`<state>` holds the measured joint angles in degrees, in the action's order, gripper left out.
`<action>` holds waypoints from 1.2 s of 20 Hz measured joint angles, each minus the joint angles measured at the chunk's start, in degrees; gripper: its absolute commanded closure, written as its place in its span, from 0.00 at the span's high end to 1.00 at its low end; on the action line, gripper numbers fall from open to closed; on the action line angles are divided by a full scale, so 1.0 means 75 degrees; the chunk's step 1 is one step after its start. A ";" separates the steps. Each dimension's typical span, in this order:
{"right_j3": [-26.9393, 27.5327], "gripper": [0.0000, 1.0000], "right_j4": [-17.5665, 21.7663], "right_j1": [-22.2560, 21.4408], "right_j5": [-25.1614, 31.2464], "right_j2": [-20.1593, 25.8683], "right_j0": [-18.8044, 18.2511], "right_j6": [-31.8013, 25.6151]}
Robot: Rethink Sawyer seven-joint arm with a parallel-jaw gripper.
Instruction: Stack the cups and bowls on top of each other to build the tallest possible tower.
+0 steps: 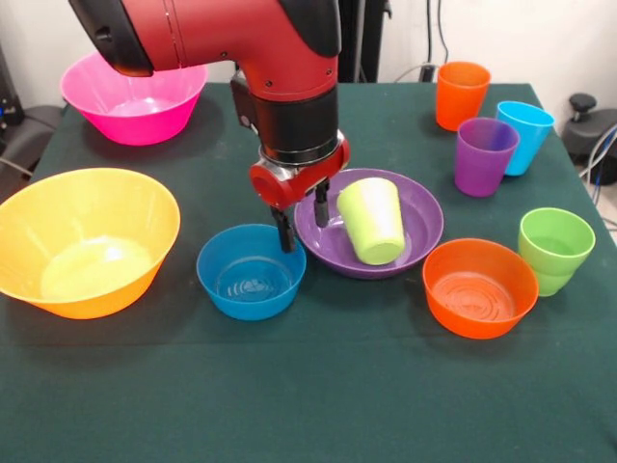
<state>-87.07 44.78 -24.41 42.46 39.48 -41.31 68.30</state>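
My gripper (pixel 302 220) hangs open low over the table, one finger at the far rim of the small blue bowl (pixel 251 275), the other at the left rim of the wide purple bowl (pixel 424 224). It holds nothing. A lime-yellow cup (pixel 371 220) lies tilted inside the purple bowl, just right of the gripper. The small orange bowl (pixel 479 287) and the green cup (pixel 554 249) stand at the right. The purple cup (pixel 485 154), light blue cup (pixel 523 135) and orange cup (pixel 461 94) stand upright at the far right.
A big yellow-orange bowl (pixel 85 239) sits at the left and a big pink bowl (pixel 133 96) at the far left corner. The red arm (pixel 241 39) comes down over the table's middle. Dark green cloth (pixel 308 386) covers the table.
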 measured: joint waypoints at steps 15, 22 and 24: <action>-0.1668 1.00 -0.0040 -0.1589 -0.0614 0.1648 -0.1741 0.0000; -0.2614 1.00 0.1060 -0.2887 -0.2779 0.1919 -0.1516 0.0033; -0.2597 1.00 0.1596 -0.3279 -0.3838 0.1216 -0.0682 0.0068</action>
<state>-106.54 56.76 -49.00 13.68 48.60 -46.42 68.80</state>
